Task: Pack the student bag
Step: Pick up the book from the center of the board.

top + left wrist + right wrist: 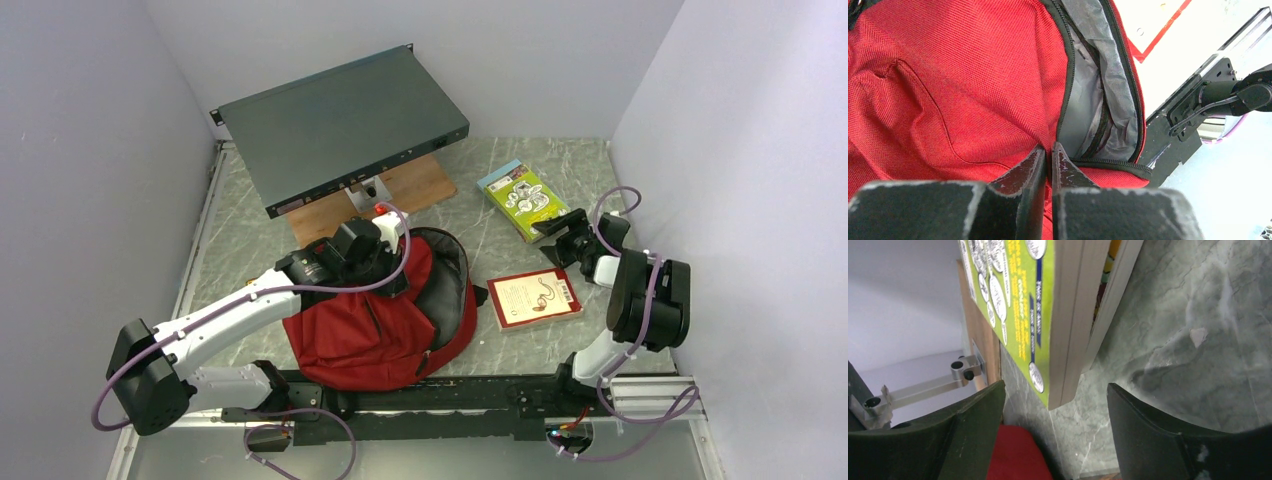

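Dark red soft fabric backpack point(350, 335) slumped front-left on green marble tabletop point(470, 170), mouth unzipped showing grey lining, left gripper point(1050, 152) pinching its zipper rim; right gripper point(1054, 390) spread astride near corner of green paperback point(1018, 305), gap either side, not touching; cover print too blurred to read.

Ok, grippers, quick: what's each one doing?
Left gripper: shut, pinching the student bag's zipper edge.
Right gripper: open, at the green book's corner.
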Controlling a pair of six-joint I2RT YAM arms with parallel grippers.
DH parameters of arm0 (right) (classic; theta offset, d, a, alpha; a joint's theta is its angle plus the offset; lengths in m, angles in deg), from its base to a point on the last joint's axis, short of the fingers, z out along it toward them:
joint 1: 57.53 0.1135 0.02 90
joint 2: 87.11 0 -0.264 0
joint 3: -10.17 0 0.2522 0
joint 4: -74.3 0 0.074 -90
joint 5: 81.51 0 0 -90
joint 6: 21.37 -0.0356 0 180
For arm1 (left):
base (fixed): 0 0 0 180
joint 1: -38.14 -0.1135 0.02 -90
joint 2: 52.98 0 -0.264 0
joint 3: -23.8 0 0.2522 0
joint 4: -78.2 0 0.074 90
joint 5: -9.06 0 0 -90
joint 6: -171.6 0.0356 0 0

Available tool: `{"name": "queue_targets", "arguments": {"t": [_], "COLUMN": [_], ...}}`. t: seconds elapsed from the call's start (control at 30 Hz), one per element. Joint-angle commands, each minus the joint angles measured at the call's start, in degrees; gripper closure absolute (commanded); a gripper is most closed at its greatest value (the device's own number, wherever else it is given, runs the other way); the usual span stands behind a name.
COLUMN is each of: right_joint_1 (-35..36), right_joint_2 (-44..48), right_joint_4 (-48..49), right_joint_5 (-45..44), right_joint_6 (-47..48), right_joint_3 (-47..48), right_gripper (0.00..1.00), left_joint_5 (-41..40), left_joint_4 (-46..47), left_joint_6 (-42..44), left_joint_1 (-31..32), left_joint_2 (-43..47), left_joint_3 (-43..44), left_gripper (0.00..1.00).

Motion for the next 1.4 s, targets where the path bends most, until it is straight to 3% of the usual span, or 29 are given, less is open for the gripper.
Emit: {"name": "queue_targets", "arguments": {"t": [0.0, 0.43, 0.5, 0.57, 0.67, 0.73, 0.87, 0.97, 1.17, 1.37], "right_joint_1": [-0.5, -1.1, -1.2, -1.2, -1.2, -1.2, -1.2, -1.1, -1.2, -1.2], "right_joint_2": [-2.6, -9.2, -9.3, -8.6, -5.1, -1.6, 6.9, 12.8, 20.2, 27.7], "right_joint_4": [8.3, 14.3, 15.4, 14.7, 11.7, 6.6, -3.2, -4.6, 1.9, 2.7], "right_joint_5": [1.1, 3.3, 3.7, 3.5, 2.5, 0.4, -3.9, -2.2, 2.3, 3.3], "right_joint_6": [-2.2, -5.3, -5.4, -4.9, -3.8, -1.4, 5.2, 5.4, -0.7, -5.3], "right_joint_3": [2.9, 6.2, 6.3, 6.3, 5.6, 5.8, 7.0, 7.0, 5.7, 5.4], "right_gripper": [0.26, 0.38, 0.49, 0.7, 0.93, 1.0, 1.0, 1.0, 1.0, 1.0], "left_joint_5": [3.5, 4.3, 4.2, 4.0, 4.0, 3.6, 1.2, 0.1, 0.2, 1.5], "left_joint_4": [3.6, 3.6, 3.4, 2.9, 2.7, 2.3, 0.1, -1.1, -1.4, 1.1], "left_joint_6": [-0.4, -1.0, -1.0, -1.0, -0.9, -0.7, -0.3, -0.3, -0.4, -3.4], "left_joint_1": [0.8, 1.1, 1.2, 1.3, 1.4, 1.5, 1.6, 1.5, 1.5, 1.4], "left_joint_2": [1.2, 0.3, 0.0, -0.1, 0.2, 0.5, 0.9, 1.2, 1.2, 0.6], "left_joint_3": [0.2, 0.5, 0.9, 1.3, 1.5, 1.6, 2.8, 3.9, 6.6, 12.1], "left_gripper": [0.88, 0.89, 0.9, 0.92, 0.92, 0.91, 0.88, 0.73, 0.24, 0.1]}}
